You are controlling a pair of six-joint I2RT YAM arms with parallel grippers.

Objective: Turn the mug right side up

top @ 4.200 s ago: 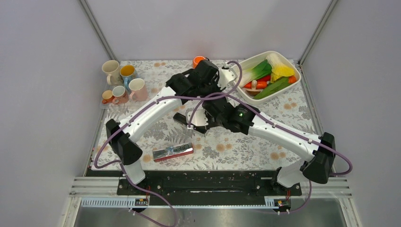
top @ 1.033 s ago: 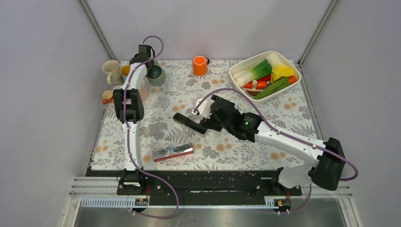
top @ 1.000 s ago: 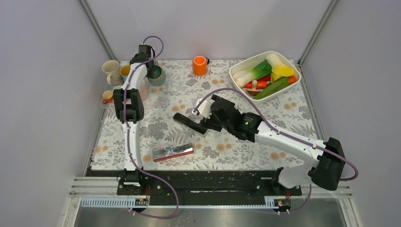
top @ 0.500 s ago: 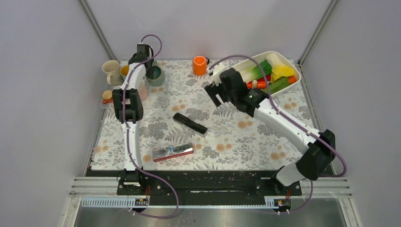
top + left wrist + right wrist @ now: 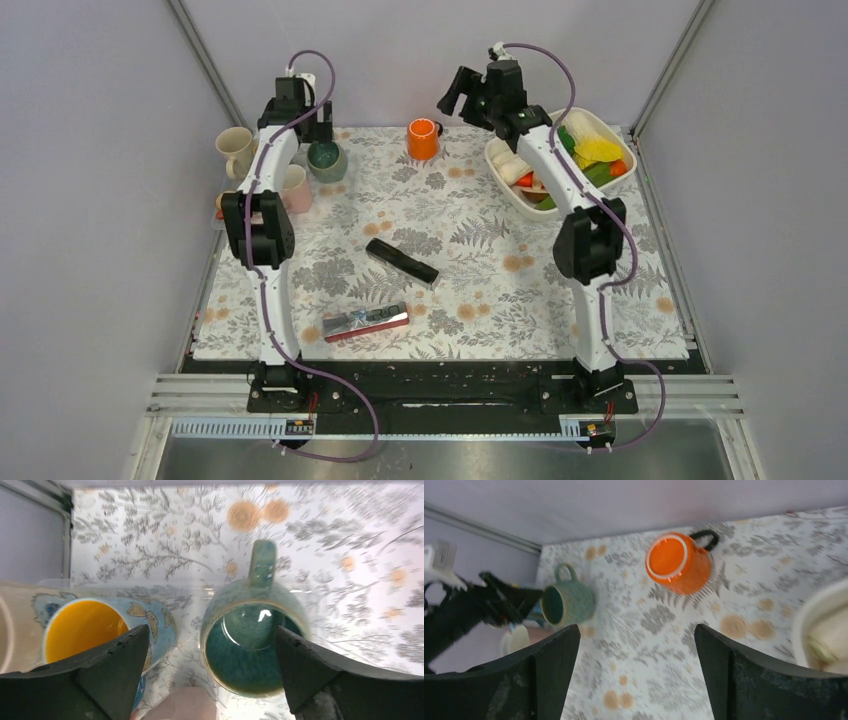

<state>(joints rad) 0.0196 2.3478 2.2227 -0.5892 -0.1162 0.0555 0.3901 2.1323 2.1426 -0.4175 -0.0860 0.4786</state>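
An orange mug (image 5: pixel 423 139) with a black handle stands at the back of the table. Its upward face is flat orange with a white ring (image 5: pixel 679 562), so it looks mouth-down. My right gripper (image 5: pixel 465 95) hangs open high above and just right of it, holding nothing (image 5: pixel 636 632). A green mug (image 5: pixel 327 160) stands upright at the back left, its teal inside showing (image 5: pixel 252 645). My left gripper (image 5: pixel 300 112) is open above it (image 5: pixel 210 635), with the fingers on either side and clear of the rim.
A blue butterfly mug (image 5: pixel 85 630), a cream mug (image 5: pixel 236 148) and a pink mug (image 5: pixel 293 187) crowd the left edge. A white bin of vegetables (image 5: pixel 612 132) sits back right. A black remote (image 5: pixel 401 262) lies mid-table and a red packet (image 5: pixel 365 321) near the front edge.
My left gripper has come down and opened off the green mug. My right arm has swung from the table's middle, near the remote, up to the back above the orange mug.
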